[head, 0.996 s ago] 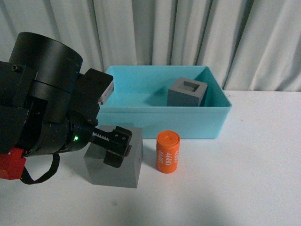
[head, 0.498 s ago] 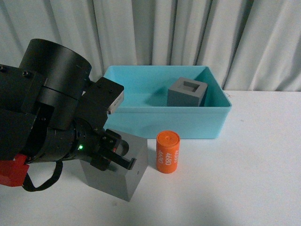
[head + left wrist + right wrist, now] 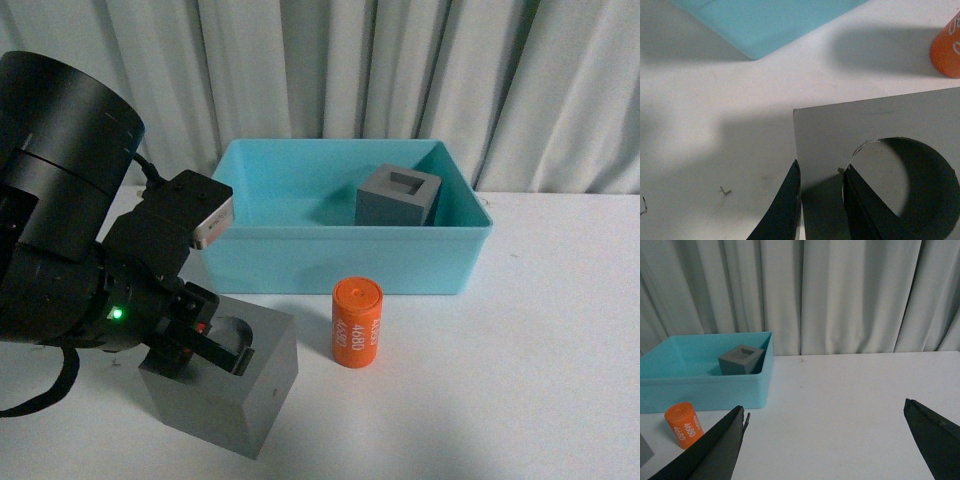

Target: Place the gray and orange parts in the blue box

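My left gripper (image 3: pixel 205 345) is shut on the gray cube with the round recess (image 3: pixel 240 400), which stands on the table in front of the blue box (image 3: pixel 340 262). In the left wrist view one finger sits in the recess and the other outside the wall of this cube (image 3: pixel 880 125), at my left gripper (image 3: pixel 822 185). The orange cylinder (image 3: pixel 357 323) marked 4680 stands upright on the table, right of that cube. A gray cube with a square recess (image 3: pixel 398 196) rests inside the box at its back right. My right gripper (image 3: pixel 825 440) is open over bare table, showing only in its own wrist view.
The white table (image 3: pixel 520 380) stretches right of the box and cylinder. Pale curtains (image 3: pixel 400 70) hang close behind the box. The right wrist view shows the box (image 3: pixel 700 390), the cube inside it (image 3: pixel 741 360) and the cylinder (image 3: pixel 684 424).
My left gripper has shifted the round-recess cube nearer and to the left, away from the cylinder, and the cube now is turned more. The cylinder and box have not moved.
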